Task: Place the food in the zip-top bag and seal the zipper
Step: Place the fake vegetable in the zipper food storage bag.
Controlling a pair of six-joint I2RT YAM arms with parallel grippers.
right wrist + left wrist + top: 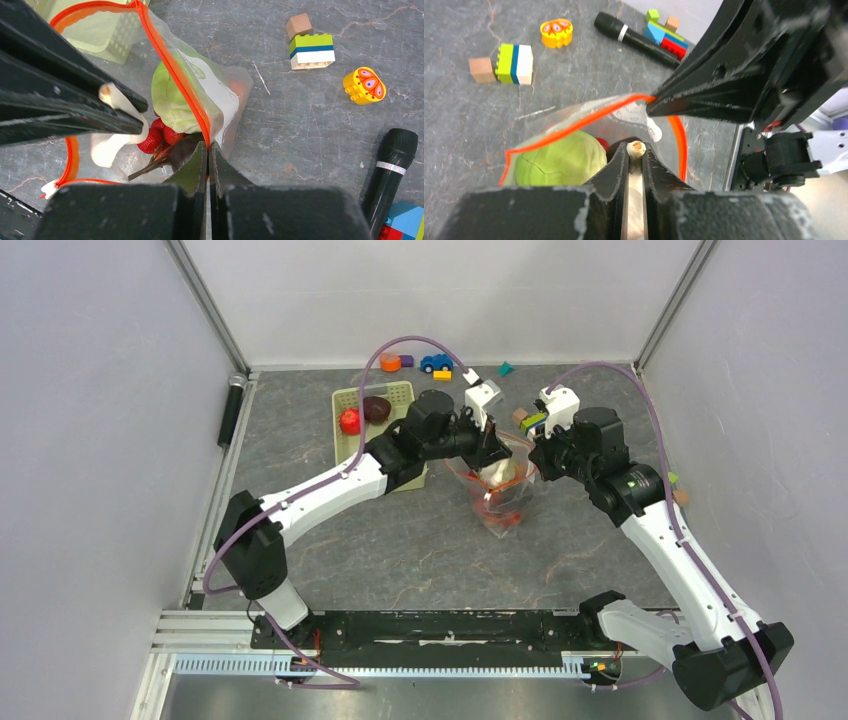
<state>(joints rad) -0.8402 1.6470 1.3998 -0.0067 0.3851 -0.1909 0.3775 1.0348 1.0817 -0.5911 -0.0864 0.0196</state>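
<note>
Far left on the tabletop (300,550), a green basket (345,447) holds a red fruit (350,421) and a dark purple piece (377,408). At centre, the left end effector (636,150) pinches a pale piece (112,95) over the open zip-top bag (225,100), which has a cabbage (167,97) and strawberries (155,135) inside. The right end effector (207,147), fingers pressed together, pinches the zipper (165,55) at the bag's right rim. Toy blocks (311,50) lie further right.

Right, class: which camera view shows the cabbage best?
Left wrist: the cabbage sits large in the bag mouth, veins clear, only its lower right behind the left gripper, shut on a white piece. Right wrist shows much of it through the open mouth, above strawberries. In the top view it cannot be made out.
</note>
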